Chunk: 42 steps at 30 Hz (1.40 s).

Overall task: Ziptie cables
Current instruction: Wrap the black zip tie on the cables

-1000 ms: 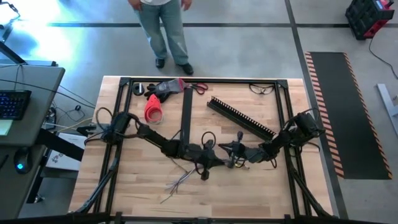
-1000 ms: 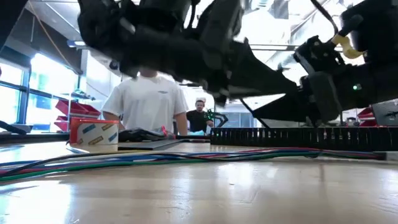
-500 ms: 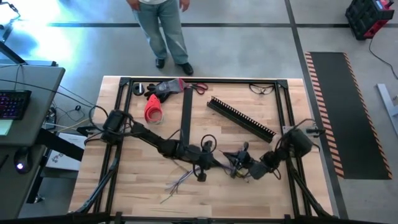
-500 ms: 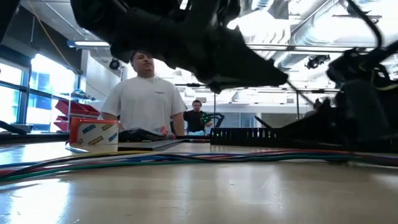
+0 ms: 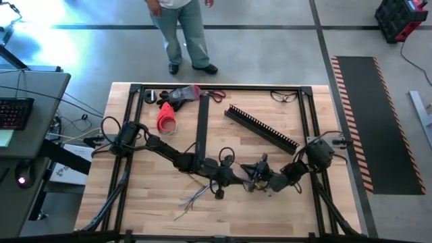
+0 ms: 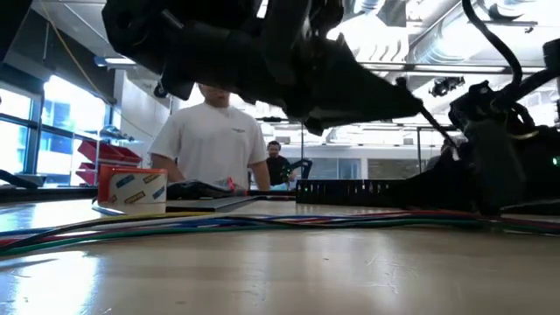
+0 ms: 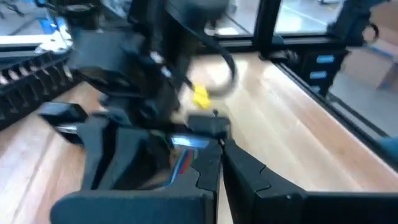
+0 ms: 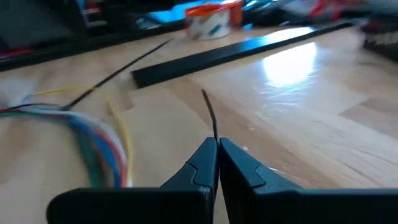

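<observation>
1. Both arms low over the middle of the table [image 5: 135,202], tips close together near the centre; left gripper [image 5: 237,178] reaching in from the left, right gripper [image 5: 255,181] from the right.
2. Left gripper [image 7: 219,163] pressed fully together, nothing visibly between its fingers; coloured strands just ahead of its tips in the left wrist view, contact impossible to judge.
3. Right gripper [image 8: 217,163] also pinched tight; thin dark strip [image 8: 211,118], standing up from the meeting point of its fingertips, apparently nipped there.
4. Cables [image 5: 192,198] lying on the wood, running under the arms; splayed loose ends near the table's front, left of centre; seen as a long flat bundle [image 6: 219,221] across the low view and as a coloured curve [image 8: 93,140] beside the right gripper.
5. Slotted black channel [image 5: 262,128] lying slantwise toward the back right, well apart from the grippers; flat black bar [image 5: 201,125] upright in the picture, left of centre.
6. Roll of red tape [image 5: 166,119] and scissors [image 5: 214,95] near the back edge; person [image 5: 183,30] standing beyond the table.
</observation>
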Tool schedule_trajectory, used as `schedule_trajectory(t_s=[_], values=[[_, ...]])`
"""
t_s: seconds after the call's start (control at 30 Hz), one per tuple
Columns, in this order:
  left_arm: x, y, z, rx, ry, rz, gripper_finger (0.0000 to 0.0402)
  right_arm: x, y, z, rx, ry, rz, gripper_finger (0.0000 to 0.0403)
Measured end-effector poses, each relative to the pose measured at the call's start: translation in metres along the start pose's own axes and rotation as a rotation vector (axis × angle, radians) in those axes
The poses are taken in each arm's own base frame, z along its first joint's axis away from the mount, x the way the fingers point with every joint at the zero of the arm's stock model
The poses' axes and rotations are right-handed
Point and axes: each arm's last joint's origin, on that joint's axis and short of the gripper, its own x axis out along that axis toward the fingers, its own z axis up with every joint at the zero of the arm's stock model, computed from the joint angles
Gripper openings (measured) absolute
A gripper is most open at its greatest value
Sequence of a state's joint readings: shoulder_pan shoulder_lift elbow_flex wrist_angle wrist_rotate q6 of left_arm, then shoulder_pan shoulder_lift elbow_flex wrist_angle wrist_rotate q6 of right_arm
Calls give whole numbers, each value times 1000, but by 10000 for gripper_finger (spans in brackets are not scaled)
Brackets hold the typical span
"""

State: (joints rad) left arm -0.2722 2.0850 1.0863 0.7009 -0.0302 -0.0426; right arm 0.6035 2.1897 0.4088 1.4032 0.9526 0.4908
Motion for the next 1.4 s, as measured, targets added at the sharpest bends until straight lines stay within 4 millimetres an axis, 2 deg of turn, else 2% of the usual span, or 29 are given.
schedule_trajectory(t_s=[0.27,0.37,0.47,0.7,0.8,0.87,1.0,1.1,1.2,1.3,1.4], values=[[-1,9,-7,-3,90,-21,0,-8,-18,21,-70,-9,52,1],[-1,9,-8,-7,98,-22,0,-10,-24,27,-50,10,99,15],[-1,9,-8,-5,101,-24,0,-16,-30,28,-32,46,135,54],[-1,9,-11,-6,134,-34,0,-30,-42,40,49,105,209,179],[-5,11,-15,-28,213,42,0,-35,-39,47,36,140,283,210],[-8,18,-15,-45,251,119,0,-39,-33,50,-1,191,338,215],[-13,35,-21,-97,341,182,0,-42,-18,57,-84,461,336,198],[-10,46,-30,-130,364,174,0,-49,-4,75,-175,710,227,165],[-6,51,-38,-125,358,154,0,-64,16,98,-270,835,157,122],[1,55,-46,-129,321,129,0,-80,31,112,-237,904,115,78],[7,55,-53,-129,283,115,0,-96,44,105,-119,952,127,38]])
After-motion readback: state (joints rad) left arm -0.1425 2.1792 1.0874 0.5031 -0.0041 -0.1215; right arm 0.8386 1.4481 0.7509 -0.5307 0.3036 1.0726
